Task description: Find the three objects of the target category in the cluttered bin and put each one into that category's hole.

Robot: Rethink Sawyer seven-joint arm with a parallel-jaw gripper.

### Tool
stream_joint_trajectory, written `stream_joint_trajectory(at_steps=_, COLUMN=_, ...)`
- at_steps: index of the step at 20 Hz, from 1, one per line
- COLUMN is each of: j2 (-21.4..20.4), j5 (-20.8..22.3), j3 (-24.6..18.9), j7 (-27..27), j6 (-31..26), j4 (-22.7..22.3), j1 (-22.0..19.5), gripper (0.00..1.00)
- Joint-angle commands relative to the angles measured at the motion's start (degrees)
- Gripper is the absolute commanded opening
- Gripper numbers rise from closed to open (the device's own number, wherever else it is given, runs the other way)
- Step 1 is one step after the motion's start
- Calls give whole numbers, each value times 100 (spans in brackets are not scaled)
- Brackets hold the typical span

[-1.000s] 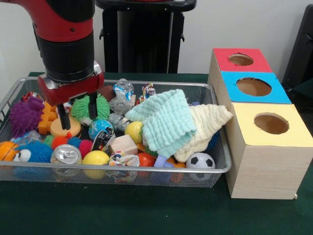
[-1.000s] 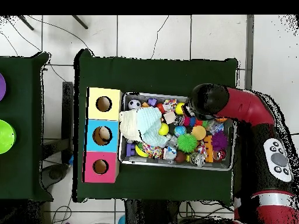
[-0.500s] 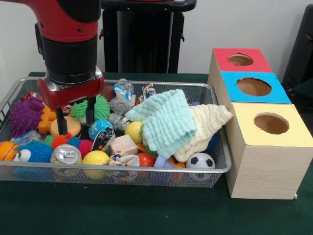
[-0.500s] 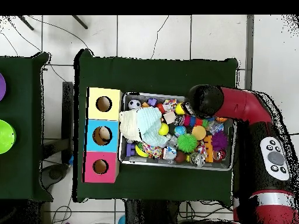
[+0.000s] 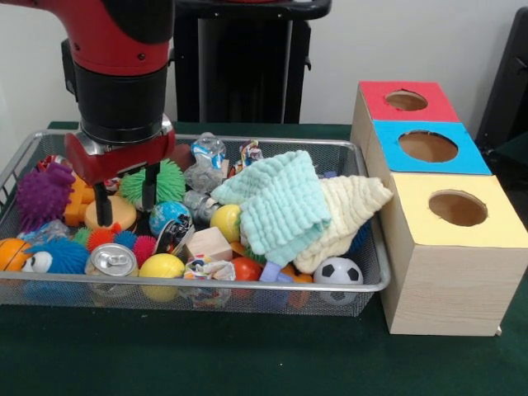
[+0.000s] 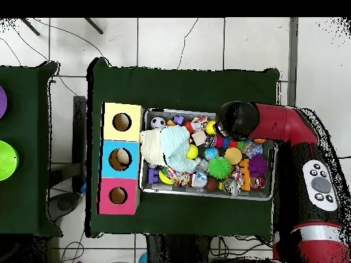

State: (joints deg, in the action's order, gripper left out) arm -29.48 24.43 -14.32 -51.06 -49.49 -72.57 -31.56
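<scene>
Risk assessment, working left to right in the front view: the wire bin (image 5: 373, 285) is packed tight at its left end, where a purple spiky ball (image 5: 43, 195), orange blocks (image 5: 77, 203) and an orange disc-shaped toy (image 5: 113, 214) crowd one another. The gripper (image 5: 124, 196) hangs in front of this cluster, over the bin's front side, jaws spread with nothing between them; one finger shows in front of the disc and the other against the green spiky ball (image 5: 155, 181), though actual contact cannot be confirmed. A descent from here could likely wedge a finger between neighbours, push an item aside, or close on two items at once. The soft spines would probably give and slip under pinch. Further right, the mint cloth (image 5: 280, 206) and cream cloth (image 5: 346, 210) cover part of the contents, so target items may lie hidden. The target category is not identifiable from these views. The box (image 5: 445, 280) with red hole (image 5: 406, 101), blue hole (image 5: 427, 146) and yellow hole (image 5: 458, 208) stands beside the bin's right end, well apart from the gripper.
</scene>
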Motion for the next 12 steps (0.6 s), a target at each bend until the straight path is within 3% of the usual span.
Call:
stream_joint_trajectory(at_steps=1, j2=-3, j5=326, j3=-468, j7=1090, j6=-518, j4=-543, j1=-11, gripper=100)
stream_joint_trajectory(at_steps=7, j2=-132, j5=371, j3=-765, j7=1539, j6=-376, j4=-1064, j1=-370, gripper=100)
stream_joint_trajectory(at_steps=12, j2=-162, j5=786, j3=-756, j7=1831, j6=-411, j4=-1151, j1=-398, gripper=100)
